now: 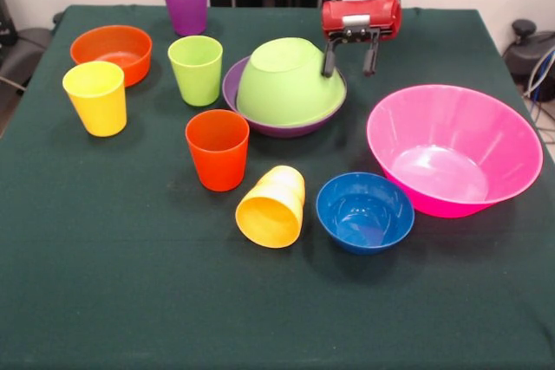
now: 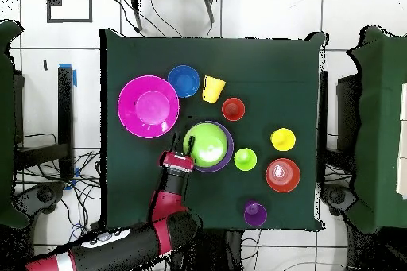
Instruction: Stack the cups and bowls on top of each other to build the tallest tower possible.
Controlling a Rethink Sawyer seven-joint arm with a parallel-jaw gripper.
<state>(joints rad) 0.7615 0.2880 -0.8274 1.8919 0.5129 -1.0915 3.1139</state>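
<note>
The lime green bowl (image 1: pixel 286 78) lies upside down and tilted inside the purple bowl (image 1: pixel 234 84); both show in the overhead view (image 2: pixel 208 144). My gripper (image 1: pixel 349 58) hangs open and empty just right of them, one finger at the green bowl's edge; overhead it is at the bowls' left (image 2: pixel 182 142). The large pink bowl (image 1: pixel 453 146), blue bowl (image 1: pixel 364 211) and orange bowl (image 1: pixel 112 52) stand upright. The purple cup (image 1: pixel 186 3), lime green cup (image 1: pixel 196 68), yellow cup (image 1: pixel 96 97) and orange-red cup (image 1: pixel 218 149) stand upright. The yellow-orange cup (image 1: pixel 272 206) lies on its side.
A dark green cloth (image 1: pixel 130 301) covers the table. The arm (image 2: pixel 119 244) reaches in from the robot's side. Cables and furniture lie on the floor around the table.
</note>
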